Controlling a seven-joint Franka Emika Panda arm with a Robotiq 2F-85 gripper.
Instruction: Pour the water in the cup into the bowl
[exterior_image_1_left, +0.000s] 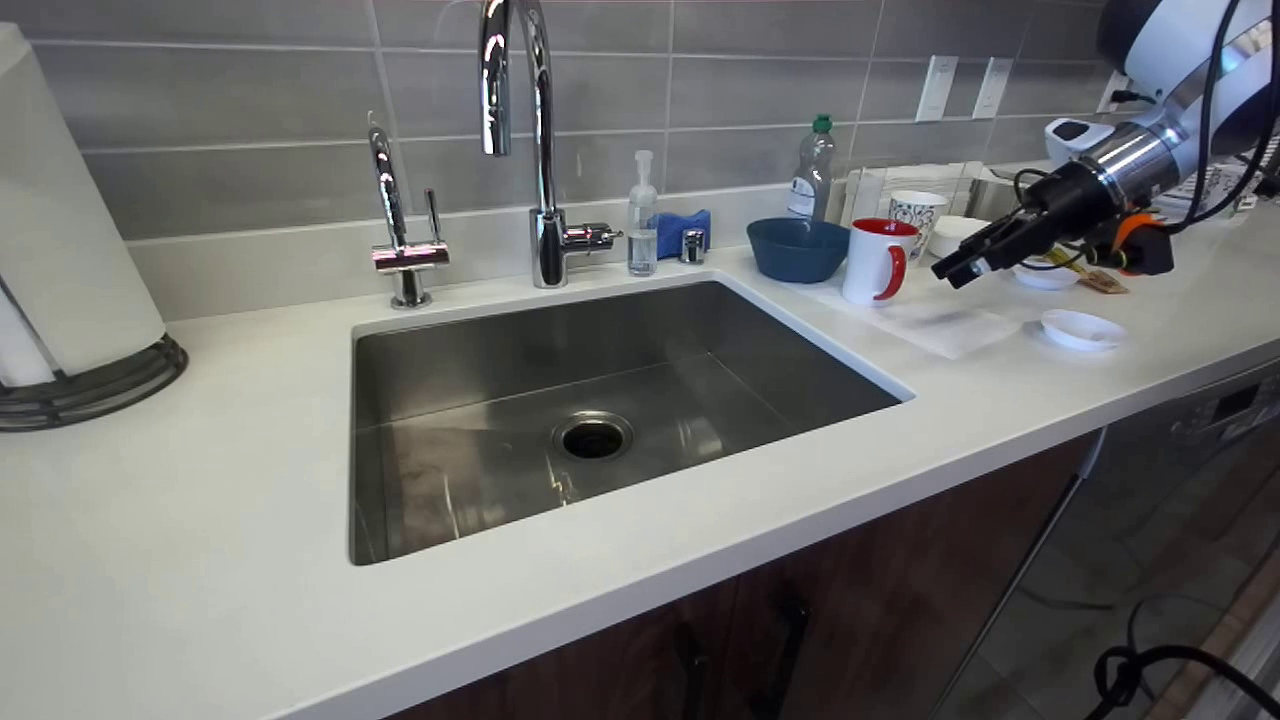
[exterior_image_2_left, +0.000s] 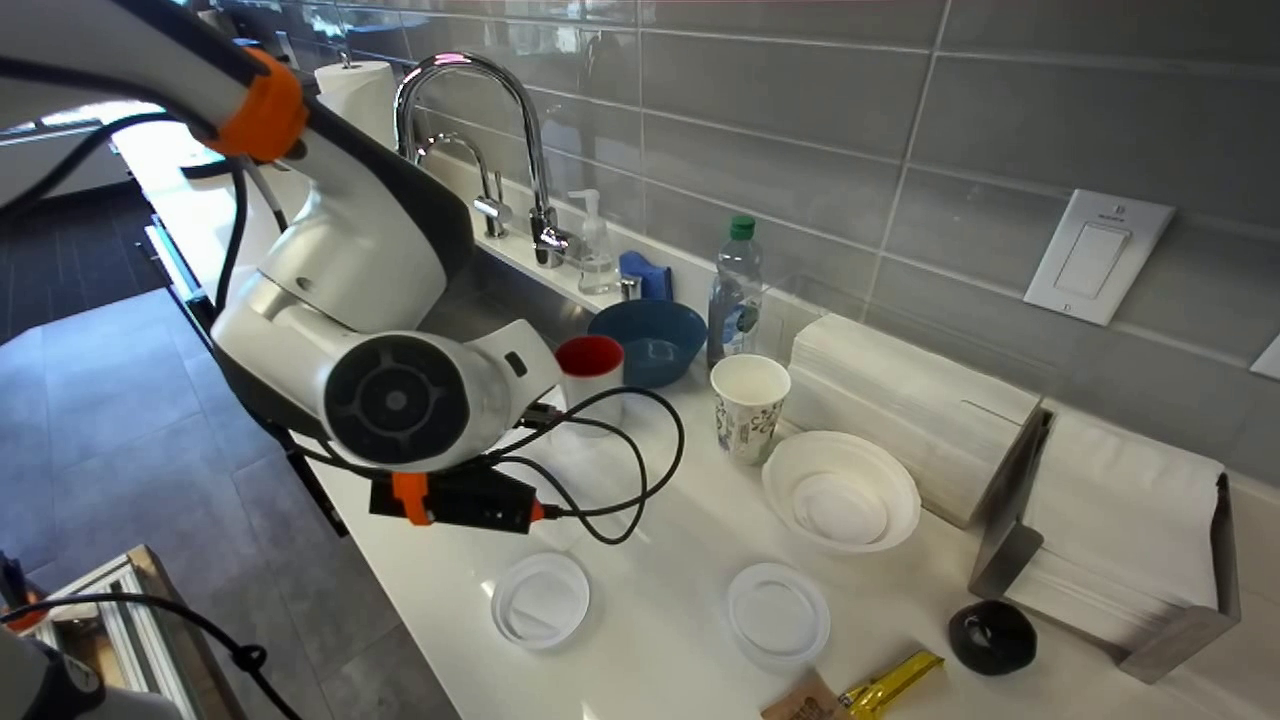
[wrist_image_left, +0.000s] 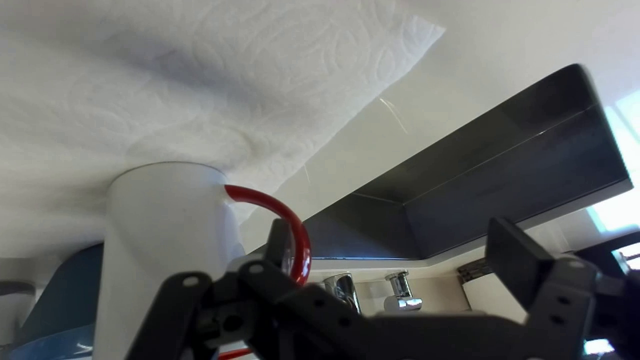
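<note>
The cup (exterior_image_1_left: 868, 262), a white mug with red inside and red handle, stands upright on a paper towel in both exterior views (exterior_image_2_left: 594, 376). It stands large at the left of the wrist view (wrist_image_left: 160, 225). Its contents are hidden. The blue bowl (exterior_image_1_left: 795, 250) is beside it by the backsplash (exterior_image_2_left: 650, 345), partly behind the cup in the wrist view (wrist_image_left: 65, 295). My gripper (exterior_image_1_left: 952, 272) is open, its fingers pointing at the cup's handle side, a gap away. In the wrist view one finger of the gripper (wrist_image_left: 390, 232) overlaps the handle loop; nothing is held.
The sink (exterior_image_1_left: 600, 400) lies beside the paper towel (exterior_image_1_left: 945, 328). A dish soap bottle (exterior_image_2_left: 737, 290), a paper cup (exterior_image_2_left: 748, 405) and a white bowl (exterior_image_2_left: 842, 490) stand near the bowl and cup. White lids (exterior_image_2_left: 541, 600) lie towards the front. The faucet (exterior_image_1_left: 545, 150) rises behind the sink.
</note>
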